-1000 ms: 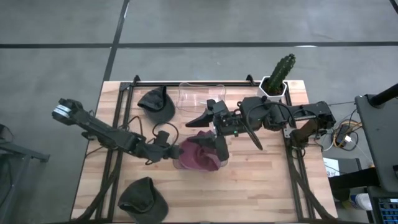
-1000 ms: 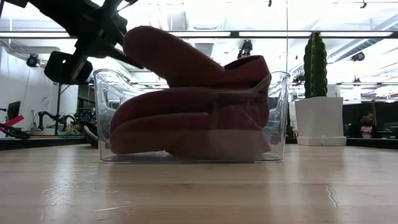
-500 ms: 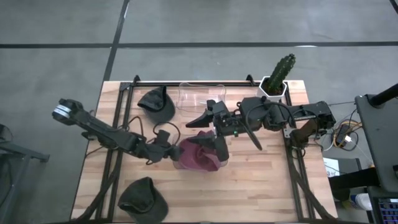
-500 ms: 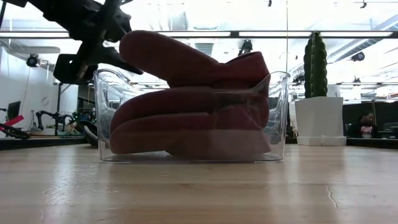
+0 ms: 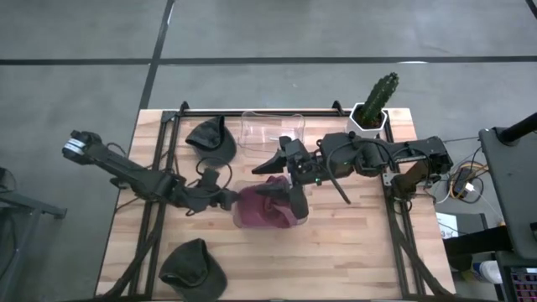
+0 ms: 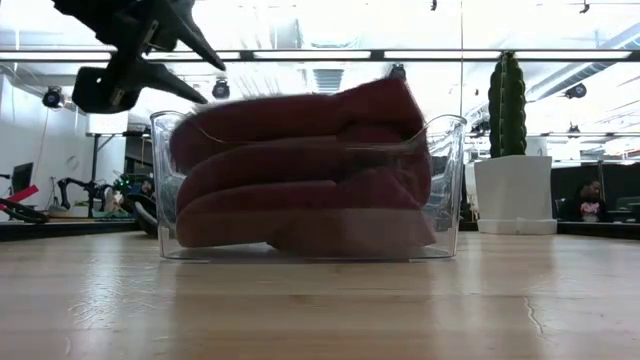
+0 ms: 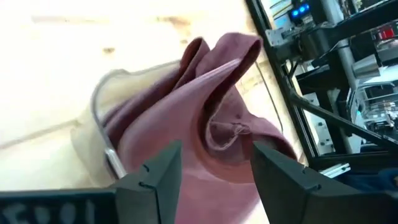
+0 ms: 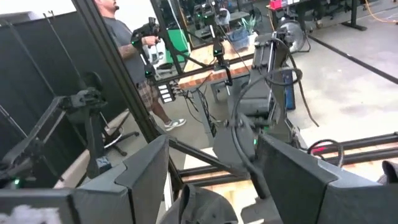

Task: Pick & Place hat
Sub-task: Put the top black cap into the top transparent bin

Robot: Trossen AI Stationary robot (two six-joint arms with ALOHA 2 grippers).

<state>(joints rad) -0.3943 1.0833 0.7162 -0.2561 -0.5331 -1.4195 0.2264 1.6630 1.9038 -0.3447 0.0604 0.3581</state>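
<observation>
A maroon hat (image 6: 300, 170) lies crumpled inside a clear bin (image 6: 445, 190) at the table's middle, and also shows in the high view (image 5: 267, 207) and the left wrist view (image 7: 211, 118). My left gripper (image 6: 212, 85) stands open just above the bin's left end (image 5: 232, 200), clear of the hat. Its two fingers frame the hat in its wrist view (image 7: 214, 180). My right gripper (image 5: 284, 176) hangs open over the bin's far side, pointing toward the table's left, with nothing between its fingers (image 8: 214, 180).
A dark hat (image 5: 211, 138) lies at the far left and another (image 5: 193, 267) at the near left. A second clear bin (image 5: 270, 126) stands at the far edge. A cactus in a white pot (image 5: 373, 105) stands far right. A person (image 8: 130, 56) is beyond the table.
My left gripper has opened and let go of the hat, then risen a little and drawn back toward the table's left edge. The hat's raised upper part has sunk down into the clear bin; its lower folds have stayed where they were.
</observation>
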